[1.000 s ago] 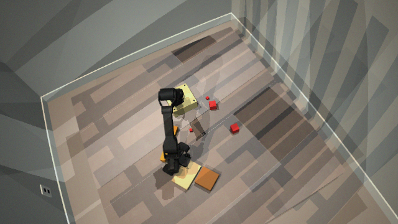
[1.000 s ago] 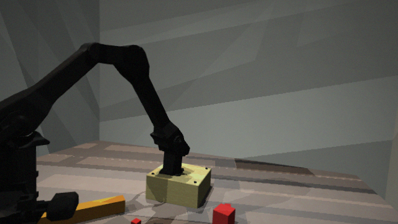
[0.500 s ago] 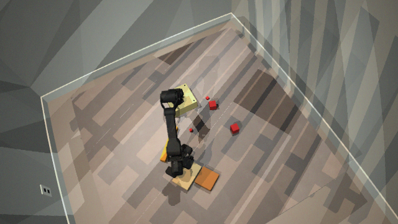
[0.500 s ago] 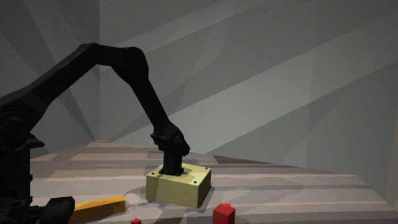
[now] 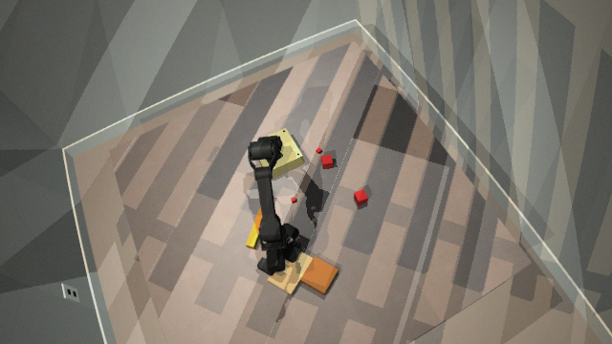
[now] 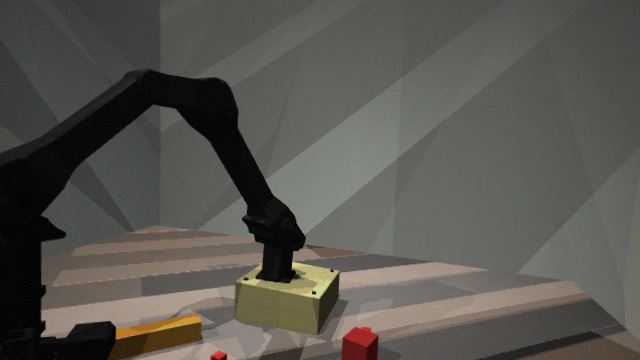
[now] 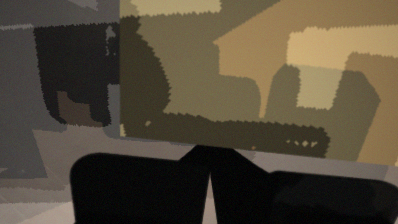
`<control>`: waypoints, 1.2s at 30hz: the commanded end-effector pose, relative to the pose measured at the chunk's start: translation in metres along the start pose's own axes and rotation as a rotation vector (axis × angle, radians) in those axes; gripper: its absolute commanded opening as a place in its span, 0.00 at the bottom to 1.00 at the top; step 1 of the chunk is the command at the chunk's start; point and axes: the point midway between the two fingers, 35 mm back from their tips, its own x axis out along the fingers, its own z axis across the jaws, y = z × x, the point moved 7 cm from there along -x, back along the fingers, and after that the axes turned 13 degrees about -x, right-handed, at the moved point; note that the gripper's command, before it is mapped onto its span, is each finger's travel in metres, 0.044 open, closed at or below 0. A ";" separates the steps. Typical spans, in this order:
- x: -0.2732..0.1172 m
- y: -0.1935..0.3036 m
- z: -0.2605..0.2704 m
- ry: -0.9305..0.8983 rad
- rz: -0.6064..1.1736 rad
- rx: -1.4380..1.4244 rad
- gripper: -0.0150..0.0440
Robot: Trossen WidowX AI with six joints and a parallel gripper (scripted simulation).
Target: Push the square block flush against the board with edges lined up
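The orange square block (image 5: 320,274) lies flat at the lower middle of the top view, on the right of the pale tan board (image 5: 287,278) (image 7: 200,55). One side of the block appears to lie along the board's long right side, with their upper corners about even. A hairline gap cannot be ruled out. My gripper (image 5: 278,267) (image 7: 210,145) is shut and empty. It is low at the board's upper-left side, opposite the block. In the wrist view its fingers are at the board's edge; contact cannot be told. The arm hides part of that side.
A yellow-orange bar (image 5: 252,237) (image 6: 160,336) lies upper left of the gripper, partly behind the arm. Red cubes (image 5: 327,161) (image 5: 360,197) and smaller red pieces (image 5: 318,150) (image 5: 294,200) lie farther up. The arm stands on a pale yellow box (image 5: 289,162) (image 6: 280,307).
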 end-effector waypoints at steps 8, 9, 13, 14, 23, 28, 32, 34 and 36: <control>0.002 0.017 0.003 -0.005 -0.001 -0.002 0.25; 0.002 0.018 0.003 -0.005 -0.001 -0.002 0.25; 0.002 0.025 0.005 -0.005 0.000 -0.001 0.25; 0.002 0.026 0.005 -0.006 0.000 -0.001 0.25; 0.003 0.041 0.008 -0.006 0.001 -0.001 0.25; 0.003 0.048 0.010 -0.006 0.001 -0.001 0.25; -0.014 0.045 0.010 -0.016 0.004 0.003 0.25; -0.042 0.045 0.011 -0.008 0.002 0.000 0.25; -0.052 0.046 0.012 -0.006 0.001 -0.001 0.25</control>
